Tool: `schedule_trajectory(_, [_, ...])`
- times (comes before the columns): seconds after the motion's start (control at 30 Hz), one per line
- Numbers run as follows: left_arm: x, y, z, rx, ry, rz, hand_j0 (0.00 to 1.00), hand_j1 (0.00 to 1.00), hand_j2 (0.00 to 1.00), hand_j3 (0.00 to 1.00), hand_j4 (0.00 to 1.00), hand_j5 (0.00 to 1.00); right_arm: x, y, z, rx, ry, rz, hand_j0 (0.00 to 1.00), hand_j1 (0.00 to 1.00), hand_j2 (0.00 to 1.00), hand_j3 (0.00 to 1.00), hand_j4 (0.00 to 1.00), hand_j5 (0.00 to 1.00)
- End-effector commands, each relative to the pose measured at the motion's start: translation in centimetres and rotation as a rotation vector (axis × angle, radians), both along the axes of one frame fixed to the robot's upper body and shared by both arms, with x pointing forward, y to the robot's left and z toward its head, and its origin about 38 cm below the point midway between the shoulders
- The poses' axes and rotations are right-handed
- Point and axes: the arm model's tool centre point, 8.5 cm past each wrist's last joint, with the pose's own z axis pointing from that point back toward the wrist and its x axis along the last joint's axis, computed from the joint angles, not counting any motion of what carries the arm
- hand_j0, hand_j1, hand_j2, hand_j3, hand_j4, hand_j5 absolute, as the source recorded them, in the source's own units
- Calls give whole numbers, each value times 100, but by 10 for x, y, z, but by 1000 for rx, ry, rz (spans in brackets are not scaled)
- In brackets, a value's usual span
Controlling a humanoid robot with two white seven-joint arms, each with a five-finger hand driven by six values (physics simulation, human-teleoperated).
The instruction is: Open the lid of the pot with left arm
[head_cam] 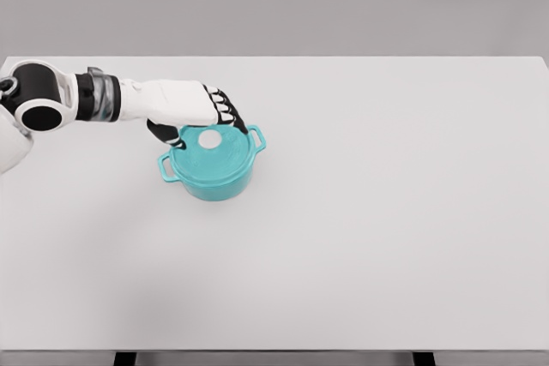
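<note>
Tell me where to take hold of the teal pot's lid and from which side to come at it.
Take the lid by its white round knob at the centre, coming straight down from above. The knob is the only raised part on the otherwise smooth top, and the pot sits upright. The left hand already hovers at the far-left rim, so a short move toward the centre probably suffices.

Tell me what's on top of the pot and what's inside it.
A teal lid with a white knob sits on the pot. The left hand reaches over its far edge. The lid hides whatever is inside.
</note>
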Motion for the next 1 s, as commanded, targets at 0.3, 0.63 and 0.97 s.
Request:
schedule_trajectory(0.3, [-13, -9, 5, -10, -14, -48, 80, 80, 80, 80, 80, 80, 0, 0, 0, 0, 0, 0, 100, 100, 100, 100, 100, 100])
schedule_trajectory(0.63, [-12, -5, -1, 0, -3, -35, 77, 77, 77, 77, 77, 77, 0, 0, 0, 1, 1, 0, 100, 100, 100, 100, 100, 100])
schedule_trajectory(0.97, [-12, 6, -5, 16, 6, -13, 55, 55, 55, 55, 55, 55, 0, 0, 0, 0, 0, 0, 100, 100, 100, 100, 100, 100])
